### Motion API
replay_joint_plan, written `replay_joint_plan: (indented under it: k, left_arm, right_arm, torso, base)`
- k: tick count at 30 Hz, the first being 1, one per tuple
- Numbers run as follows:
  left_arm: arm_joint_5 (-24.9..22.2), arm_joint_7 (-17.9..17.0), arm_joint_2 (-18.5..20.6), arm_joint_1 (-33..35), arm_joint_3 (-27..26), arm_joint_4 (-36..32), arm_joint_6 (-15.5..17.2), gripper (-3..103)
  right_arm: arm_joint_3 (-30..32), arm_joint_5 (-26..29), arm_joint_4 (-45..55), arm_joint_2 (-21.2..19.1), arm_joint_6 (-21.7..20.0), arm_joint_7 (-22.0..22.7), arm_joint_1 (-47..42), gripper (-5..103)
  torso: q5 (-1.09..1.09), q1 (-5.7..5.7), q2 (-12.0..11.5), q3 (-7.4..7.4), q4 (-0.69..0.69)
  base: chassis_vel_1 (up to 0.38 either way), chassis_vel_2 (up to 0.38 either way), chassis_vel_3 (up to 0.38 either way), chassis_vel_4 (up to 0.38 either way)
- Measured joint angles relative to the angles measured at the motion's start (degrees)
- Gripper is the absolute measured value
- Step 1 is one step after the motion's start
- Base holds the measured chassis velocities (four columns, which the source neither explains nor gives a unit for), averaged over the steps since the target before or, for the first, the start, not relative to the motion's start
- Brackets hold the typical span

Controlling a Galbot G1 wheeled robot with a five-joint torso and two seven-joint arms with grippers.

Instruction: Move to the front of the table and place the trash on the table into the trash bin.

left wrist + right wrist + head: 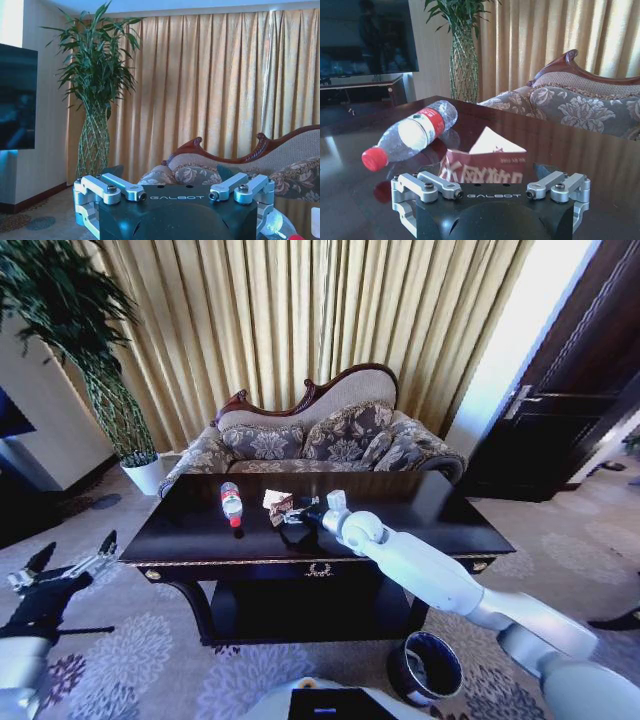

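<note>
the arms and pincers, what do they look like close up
The right arm has smooth, rounded white-grey shells. Each pincer, the left and the right, has a dark, near-black body with GALBOT printed in pale letters, and silver metal linkage bars with round bolt heads on either side. In the head view the left pincer shows dark fingers on a black wrist section.

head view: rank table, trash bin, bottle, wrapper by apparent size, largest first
1. table
2. trash bin, though it sits nearer the camera, so it may look bigger than it is
3. bottle
4. wrapper, partly hidden by the right gripper, so its place below the bottle is unsure
</note>
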Motion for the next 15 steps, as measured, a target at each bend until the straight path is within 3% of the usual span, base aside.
replay_joint_plan:
  k: [15]
  left_arm:
    - [-0.22,0.49,-0.76,0.44,-1.46,0.0,-0.75,100]
  right_arm:
    - [-1.6,-0.6,-3.95,4.67,0.0,-0.04,1.54,100]
  torso:
    - [0.0,0.0,0.0,0.0,-0.01]
  base:
    - [0.0,0.0,0.0,0.0]
